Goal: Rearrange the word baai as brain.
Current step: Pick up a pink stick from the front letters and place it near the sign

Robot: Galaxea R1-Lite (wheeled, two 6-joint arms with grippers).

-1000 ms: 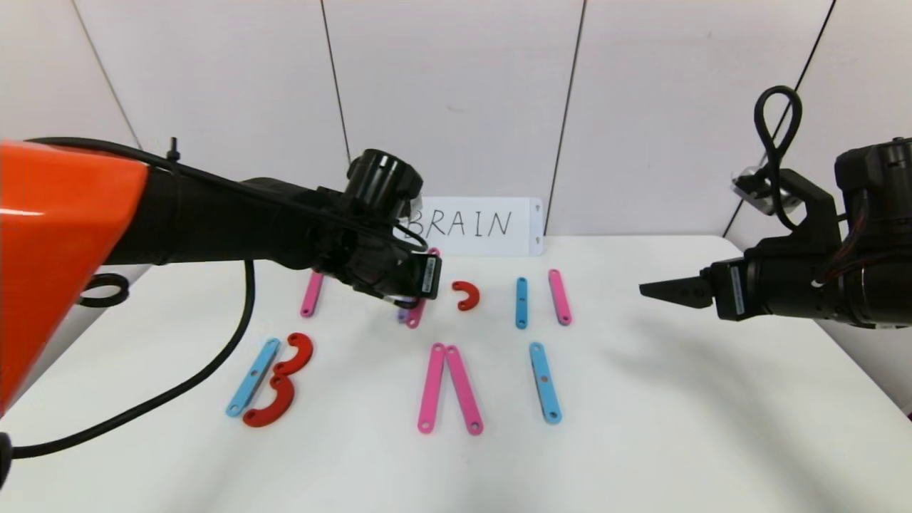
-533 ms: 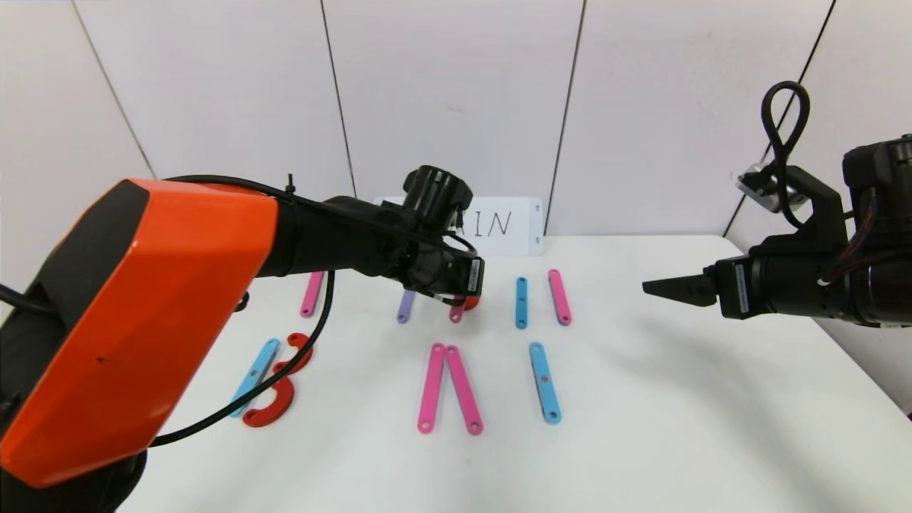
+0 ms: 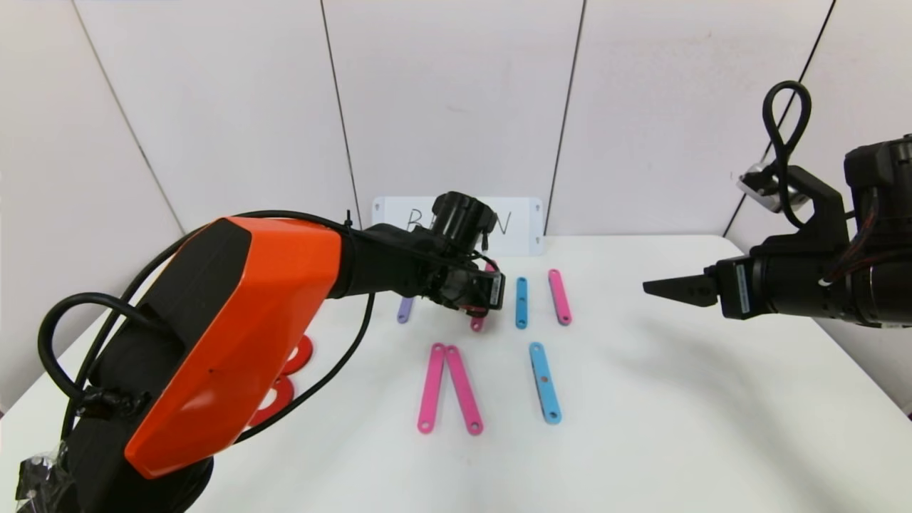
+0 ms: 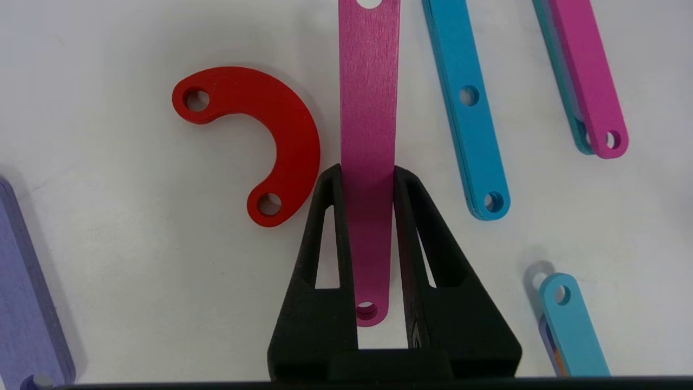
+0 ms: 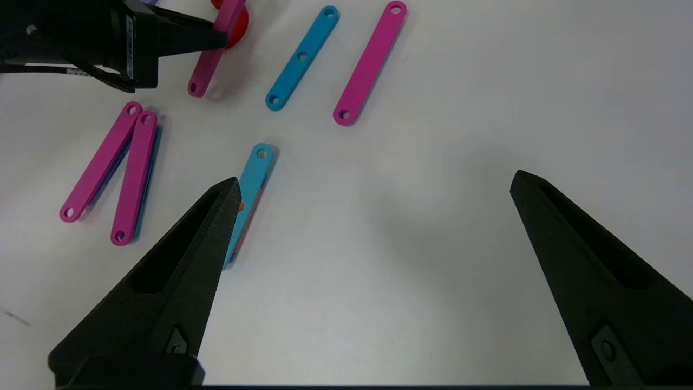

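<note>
We see the left gripper (image 4: 367, 173) out over the far middle of the white table (image 3: 677, 399), its two black fingers (image 4: 327, 216) pinching a pink bar (image 4: 368, 108) across its width, near the end with the small hole. Just beside that held bar, on the robot's left of it, lies a red curved hook (image 4: 273, 127), flat on the table and almost touching the bar's edge. On the other side, a light-blue bar (image 3: 521, 302) and then another pink bar (image 3: 559, 296) lie side by side, a little apart. A purple bar (image 3: 405, 311) lies to the left of the gripper, partly hidden behind the arm. Nearer to us, two pink bars (image 3: 449, 388) meet at their far ends and spread toward us like an upturned V, and a second light-blue bar (image 3: 545, 382) lies to their right. Two more red hooks (image 3: 285, 374) show in part beside the orange shell of the left arm. The white card (image 3: 524, 224) stands at the far edge against the wall, its lettering mostly covered by the wrist. The right gripper (image 5: 373, 184) hangs above the right side of the table, well apart from the pieces, its fingers spread wide with nothing between them.
</note>
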